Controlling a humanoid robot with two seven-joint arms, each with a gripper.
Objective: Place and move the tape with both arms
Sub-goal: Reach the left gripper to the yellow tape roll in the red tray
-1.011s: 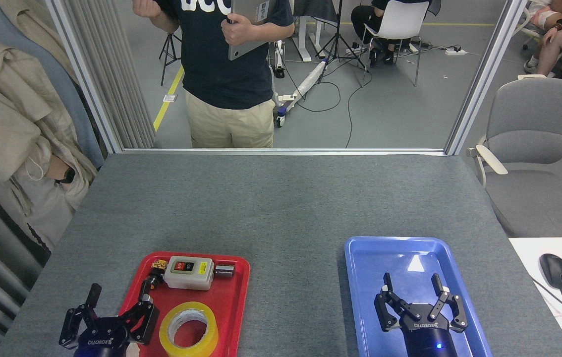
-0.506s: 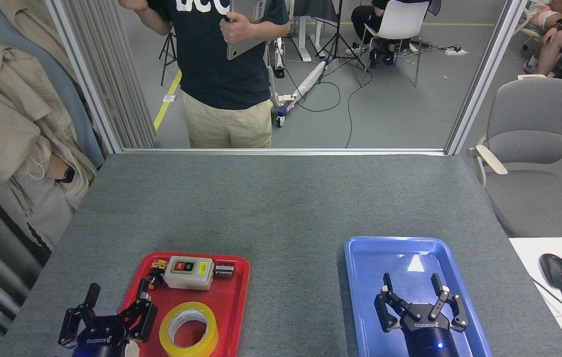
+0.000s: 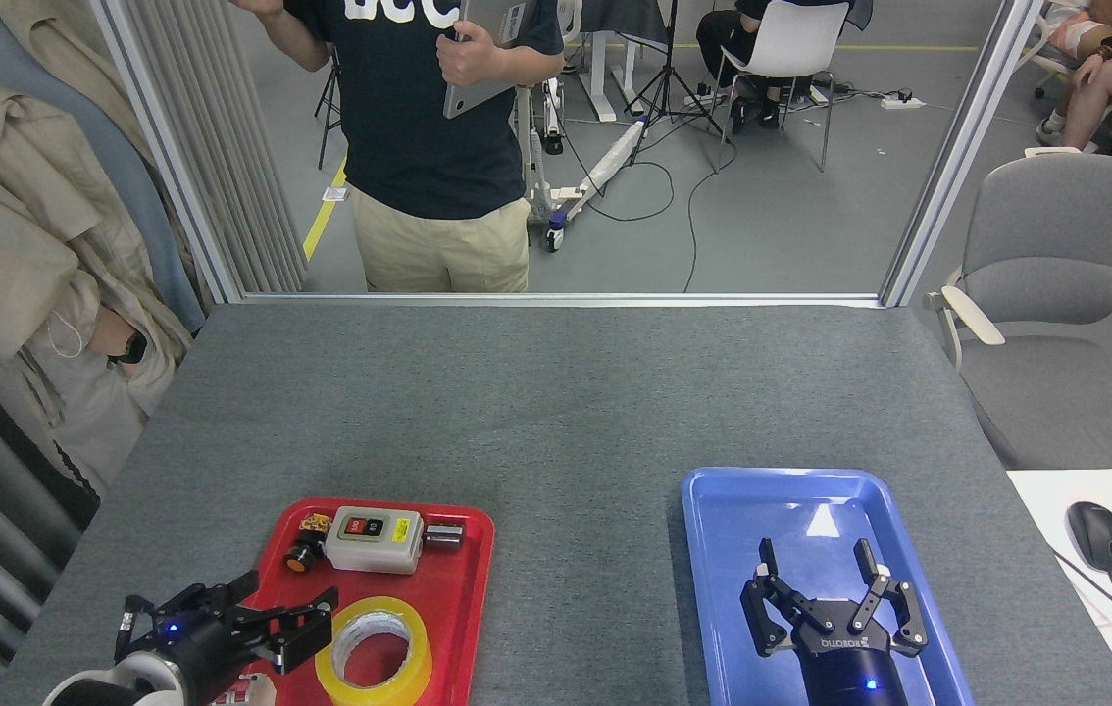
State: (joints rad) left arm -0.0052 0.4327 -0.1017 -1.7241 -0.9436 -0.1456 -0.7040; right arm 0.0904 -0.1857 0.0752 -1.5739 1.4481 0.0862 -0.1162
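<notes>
Yellow and see-through, the tape (image 3: pixel 374 651) lay flat on its side in the near right part of a red tray (image 3: pixel 466 588), its round hole facing up, so it had no long side to line up with. The tray sat on a grey felt-covered table (image 3: pixel 556 402), toward the left. At the tray's far end were a beige switch box (image 3: pixel 375 537) and a few small parts.

The left gripper (image 3: pixel 267 613) hung low over the near left edge of the red tray, turned so its black fingers (image 3: pixel 306 635) pointed right, toward the roll. Its fingers were spread apart and held nothing. The roll lay just beside it, to its right; whether a fingertip touched the roll could not be made out.

The right gripper (image 3: pixel 816 583) hovered over a blue tray (image 3: pixel 713 549) on the right side of the table, well apart from the roll. Its fingers were also spread and empty, pointing away from the robot.

The left arm was clearly the nearer one, so the pick-up looked like its job: a short reach to the right to close around the roll's rim.

A person (image 3: pixel 424 137) stood beyond the table's far edge.
</notes>
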